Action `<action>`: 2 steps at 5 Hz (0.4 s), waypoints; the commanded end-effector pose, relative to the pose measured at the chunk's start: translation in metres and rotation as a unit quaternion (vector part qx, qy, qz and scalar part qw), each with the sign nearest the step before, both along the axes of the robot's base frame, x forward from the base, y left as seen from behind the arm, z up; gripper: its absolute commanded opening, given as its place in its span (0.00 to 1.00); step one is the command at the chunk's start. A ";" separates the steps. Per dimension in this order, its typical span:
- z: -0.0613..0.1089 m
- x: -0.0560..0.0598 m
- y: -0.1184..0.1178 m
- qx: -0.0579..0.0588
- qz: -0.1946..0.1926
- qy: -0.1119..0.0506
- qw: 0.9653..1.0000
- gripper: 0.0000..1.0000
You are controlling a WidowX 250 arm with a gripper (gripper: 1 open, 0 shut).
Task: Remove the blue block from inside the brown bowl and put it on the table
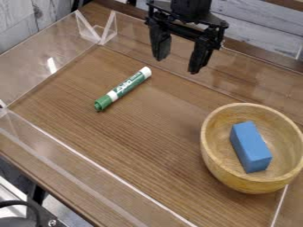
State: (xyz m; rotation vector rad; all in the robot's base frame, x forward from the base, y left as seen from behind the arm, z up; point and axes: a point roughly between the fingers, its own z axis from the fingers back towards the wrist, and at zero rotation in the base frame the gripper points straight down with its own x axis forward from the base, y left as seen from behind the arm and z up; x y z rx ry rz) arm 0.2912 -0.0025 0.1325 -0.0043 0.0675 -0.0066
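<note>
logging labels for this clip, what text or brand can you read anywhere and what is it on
Green-and-white marker: white lettering runs along its green barrel, but it is too small and blurred to read.
Blue block, brown bowl, gripper and table: no words, numbers or signs visible.

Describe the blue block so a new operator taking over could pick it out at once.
Start at the dark wood-grain table with low clear walls, then go to its near right corner, where a round tan wooden bowl sits. The blue block lies inside that bowl, a small plain bright-blue brick. The only other loose item, a green-and-white marker, lies out on the tabletop to the left.
</note>
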 end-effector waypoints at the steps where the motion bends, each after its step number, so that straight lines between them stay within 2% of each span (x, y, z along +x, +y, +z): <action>1: -0.006 -0.002 -0.007 -0.003 0.008 0.007 1.000 1.00; 2: -0.006 -0.008 -0.028 -0.011 0.032 0.001 0.999 1.00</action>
